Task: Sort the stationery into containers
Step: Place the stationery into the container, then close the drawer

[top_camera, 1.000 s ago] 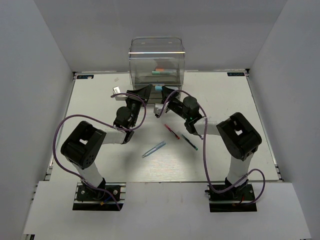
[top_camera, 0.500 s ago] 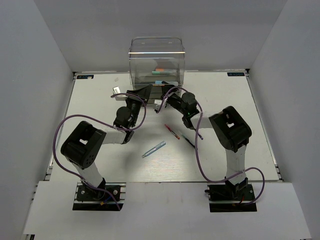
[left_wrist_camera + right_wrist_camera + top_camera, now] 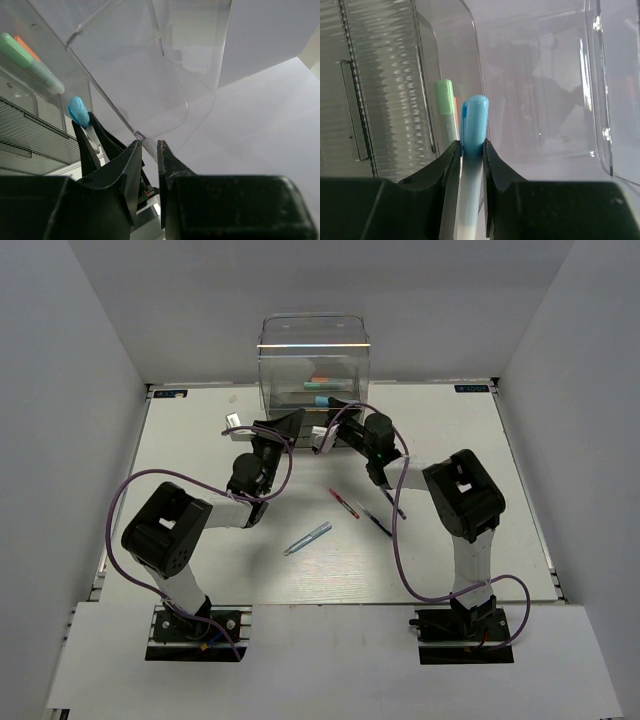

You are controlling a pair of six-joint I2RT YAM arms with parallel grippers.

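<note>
at the far middle of the surface (image 3: 480, 460) stands the tall clear drawer unit (image 3: 314, 365), and both arms reach toward its near face. the right gripper (image 3: 470, 150) has its jaws clamped on the barrel of a short blue marker (image 3: 475, 122), with the rounded cap pointing away from the wrist and into the unit. just left of the cap in the right wrist view lies a mint-green marker (image 3: 445, 100), and a thin strip of an orange marker (image 3: 455, 107) shows between the two. from above, the blue marker's end shows inside the unit, just nearer than the mint-green and orange ones, which lie side by side on a tray.

the left gripper (image 3: 148, 150) sits at the unit's near left. its jaws stand close together with only a thin slit between them, and the corner of a clear plastic edge ends right at their tips. whether they pinch that edge cannot be told. in the left wrist view the blue marker shows to the left, gripped between the dark jaws of the other arm, with the mint-green marker higher up to the left and ribbed grey tray fronts below it.

well nearer than the unit, three thin pens lie apart on the surface between the two arms: a red pen (image 3: 344, 503), a dark pen (image 3: 378, 523) just to its right, and a silvery-blue pen (image 3: 308, 538) nearer and to the left.
</note>
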